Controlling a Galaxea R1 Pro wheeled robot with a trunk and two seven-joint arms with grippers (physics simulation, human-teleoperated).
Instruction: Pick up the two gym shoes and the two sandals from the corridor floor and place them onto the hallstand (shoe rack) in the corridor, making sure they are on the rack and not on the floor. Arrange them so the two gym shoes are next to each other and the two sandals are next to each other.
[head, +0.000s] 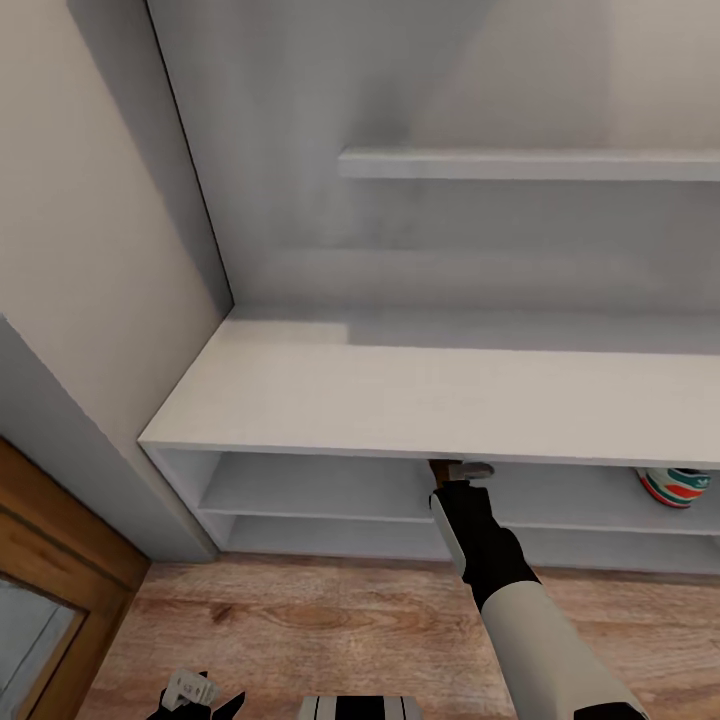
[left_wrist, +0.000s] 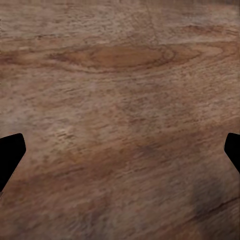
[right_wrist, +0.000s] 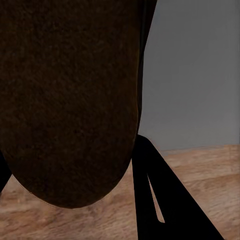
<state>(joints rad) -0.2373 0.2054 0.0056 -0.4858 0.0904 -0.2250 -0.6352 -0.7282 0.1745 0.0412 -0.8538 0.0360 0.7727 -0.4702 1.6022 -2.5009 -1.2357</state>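
- Reaching under the rack (head: 420, 400) top, our right gripper (head: 450, 470) grips a sandal (right_wrist: 70, 100).
- A shoe (head: 673, 487) sits on the shelf, well apart.
- Our left gripper (left_wrist: 120, 155) is spread over floor (left_wrist: 120, 75).

The hallstand (head: 420, 400) is standing against the back wall, its left end lying in the corner beside the side wall. A floating shelf (head: 530, 165) is hanging above it. A gym shoe (head: 672, 487) is sitting on the upper open shelf level, toward the right. The right arm is reaching from the corridor floor (head: 300, 620) in under the top board, left of that shoe, with a sandal (right_wrist: 70, 100) lying between its jaws. The left gripper (left_wrist: 120, 155) is hanging over the floor in front of the hallstand, at the left.
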